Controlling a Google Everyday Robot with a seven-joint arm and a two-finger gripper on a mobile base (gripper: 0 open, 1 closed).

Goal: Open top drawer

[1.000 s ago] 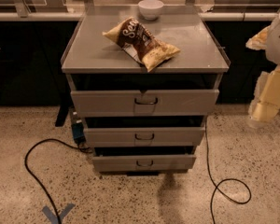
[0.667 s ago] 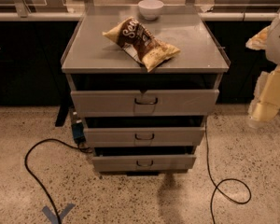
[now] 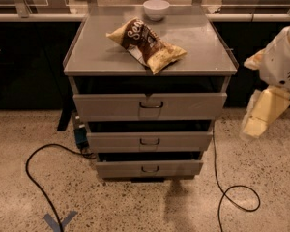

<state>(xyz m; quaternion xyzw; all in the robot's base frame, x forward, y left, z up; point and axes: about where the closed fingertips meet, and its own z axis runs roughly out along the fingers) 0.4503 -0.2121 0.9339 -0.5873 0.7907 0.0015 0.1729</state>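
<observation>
The top drawer (image 3: pixel 106 106) is the widest of three grey drawers in a grey metal cabinet (image 3: pixel 87 52). Its small dark wire handle (image 3: pixel 151 105) sits at the centre of the front. A dark gap shows above the front, and the inside of the drawer is hidden. My gripper (image 3: pixel 262 114) hangs in the air at the right, beside the cabinet's right edge and about level with the top drawer. It is apart from the drawer and holds nothing that I can see. The white arm (image 3: pixel 282 57) rises above it.
A chip bag (image 3: pixel 146 44) and a white bowl (image 3: pixel 156 8) lie on the cabinet top. Two narrower drawers (image 3: pixel 116 141) (image 3: pixel 121 168) sit below. Black cables (image 3: pixel 34 173) (image 3: pixel 232 192) trail on the speckled floor left and right. Dark counters stand behind.
</observation>
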